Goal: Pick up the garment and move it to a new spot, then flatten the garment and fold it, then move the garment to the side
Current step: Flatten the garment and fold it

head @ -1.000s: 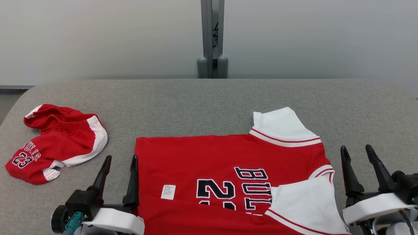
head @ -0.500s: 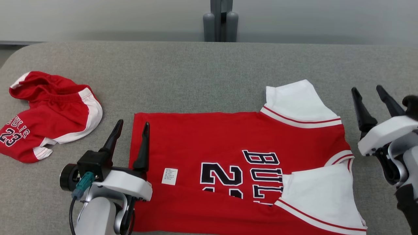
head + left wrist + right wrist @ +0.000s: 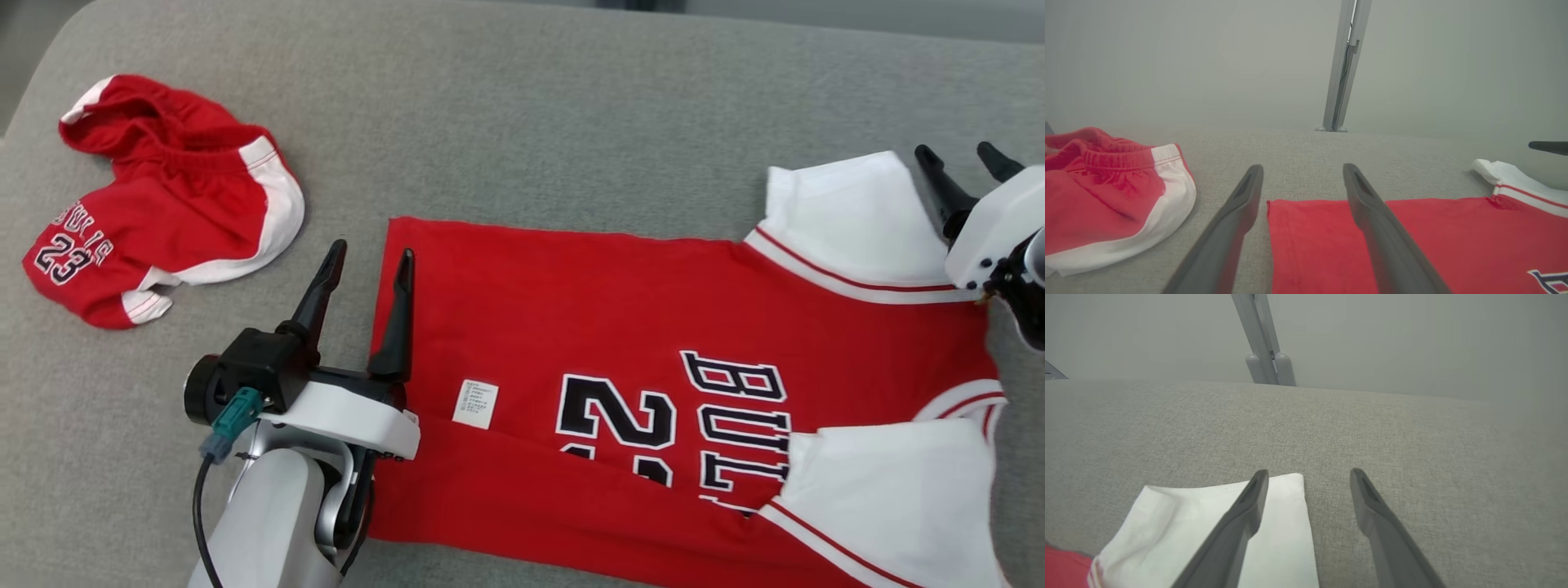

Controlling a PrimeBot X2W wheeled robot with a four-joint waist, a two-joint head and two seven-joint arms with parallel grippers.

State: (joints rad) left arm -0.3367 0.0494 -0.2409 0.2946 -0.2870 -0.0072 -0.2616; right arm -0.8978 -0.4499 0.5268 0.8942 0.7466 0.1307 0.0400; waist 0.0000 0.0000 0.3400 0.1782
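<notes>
Operator: Report the position of the garment.

Technician: The red short-sleeved jersey with white sleeves and dark lettering (image 3: pixel 620 318) lies spread on the grey fabric-covered table surface (image 3: pixel 531 122), in the near right area. Its hem faces left and its collar end faces right. The far sleeve lies flat and points to the far side. The near sleeve is folded in over the front and covers part of the lettering. A small white rectangular care label (image 3: pixel 476 403) sits on the red fabric near the hem.

Operator: Report the left gripper.

Technician: The left gripper (image 3: pixel 372 250) is released, fingers spread wide, and grasps nothing. It straddles the hem edge at the far left corner of the jersey: the left finger is over bare grey surface, the right finger over red fabric. Contact with the fabric cannot be confirmed.

Operator: Report the right gripper.

Technician: The right gripper (image 3: pixel 953 149) is also released and empty. It is at the right edge of the far sleeve: the left finger is over white fabric, the right finger over grey surface.

Operator: Other items?

Technician: A crumpled pair of red shorts with white side trim (image 3: pixel 180 204) lies at the far left, apart from the jersey. A grey metal post (image 3: pixel 1345 65) stands beyond the far edge.
</notes>
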